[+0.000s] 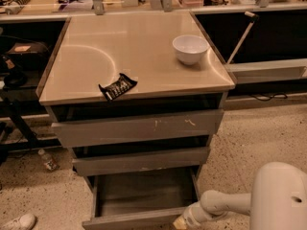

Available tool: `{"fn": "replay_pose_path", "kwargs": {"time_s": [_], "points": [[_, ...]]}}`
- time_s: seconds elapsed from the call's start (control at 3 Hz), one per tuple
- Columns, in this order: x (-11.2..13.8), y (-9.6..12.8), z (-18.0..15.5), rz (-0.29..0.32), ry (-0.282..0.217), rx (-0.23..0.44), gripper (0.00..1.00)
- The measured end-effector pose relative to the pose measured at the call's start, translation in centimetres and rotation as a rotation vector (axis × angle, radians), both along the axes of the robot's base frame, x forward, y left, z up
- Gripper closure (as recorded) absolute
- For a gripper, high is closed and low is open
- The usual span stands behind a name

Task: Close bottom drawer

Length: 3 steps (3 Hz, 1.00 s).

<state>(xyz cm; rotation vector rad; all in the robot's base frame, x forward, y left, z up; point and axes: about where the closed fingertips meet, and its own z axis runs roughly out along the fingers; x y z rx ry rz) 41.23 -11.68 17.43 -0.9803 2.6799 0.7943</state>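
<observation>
Pincer (181, 221) low at btm edge of view, at the rt front corner of the bottom drawer (144, 195); looks to be touching or just beside the drawer front, can't tell which. Pincer shut; whether it has hold of anything: can't tell. Pale arm (225, 204) runs in from the rt, w/ a large white rounded housing (280, 198) in the btm rt corner.

Bottom drawer: pulled well out from the cabinet, lowest of three, inside dark and bare as far as it shows. Plain grey front at the very btm of view.

Middle drawer (141, 160) above it: out a little, plain front. Top drawer (139, 127): out a little further, pale scratch marks rt of ctr on its front.

Counter (144, 37): beige, glossy. White bowl (190, 48) upright near the rt edge. Black packet (117, 86) lying flat near the front edge, left of ctr; well apart from the bowl.

Floor (259, 133) speckled. Small bottle (48, 159) lying left of the cabinet; white shoe (18, 222) at btm left corner.
</observation>
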Motion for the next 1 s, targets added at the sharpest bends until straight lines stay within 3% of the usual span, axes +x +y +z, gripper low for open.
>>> {"fn": "replay_pose_path", "kwargs": {"time_s": [0.33,1.0], "points": [[2.5,0.6,0.6,0.005,-0.053,-0.01,1.0],[6.9,2.0,1.3,-0.012,-0.108,-0.001,1.0]]}}
